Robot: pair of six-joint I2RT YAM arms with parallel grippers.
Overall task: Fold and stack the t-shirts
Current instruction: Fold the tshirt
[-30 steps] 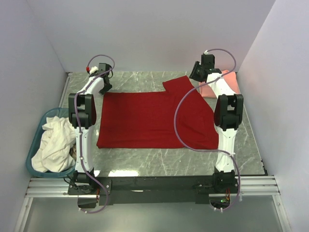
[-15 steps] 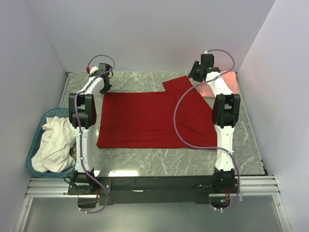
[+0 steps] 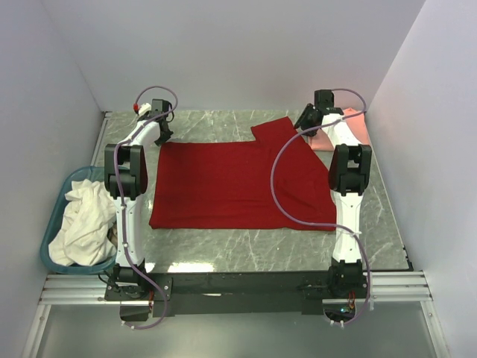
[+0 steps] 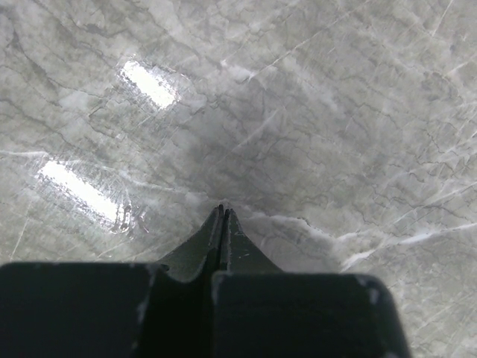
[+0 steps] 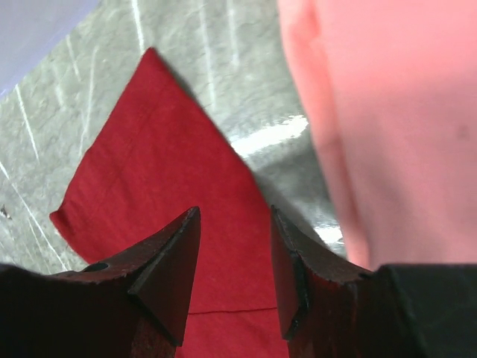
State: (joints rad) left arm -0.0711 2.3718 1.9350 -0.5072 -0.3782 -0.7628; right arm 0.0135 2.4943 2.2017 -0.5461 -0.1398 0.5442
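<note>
Top external: red t-shirt point(image 3: 238, 183) lies partly folded mid-counter point(image 3: 246, 250), with the salmon-pink t-shirt point(image 3: 350, 130) at the far right corner. My left jaws are pressed together over bare counter, gripping nothing. Right jaws part-open and empty, above the red sleeve, pink just beside.

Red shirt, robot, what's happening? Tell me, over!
Left fingers shut on nothing, over bare table. Right fingers open above red shirt sleeve, beside pink shirt. Red shirt flat, near side folded in. Nothing in the way.
</note>
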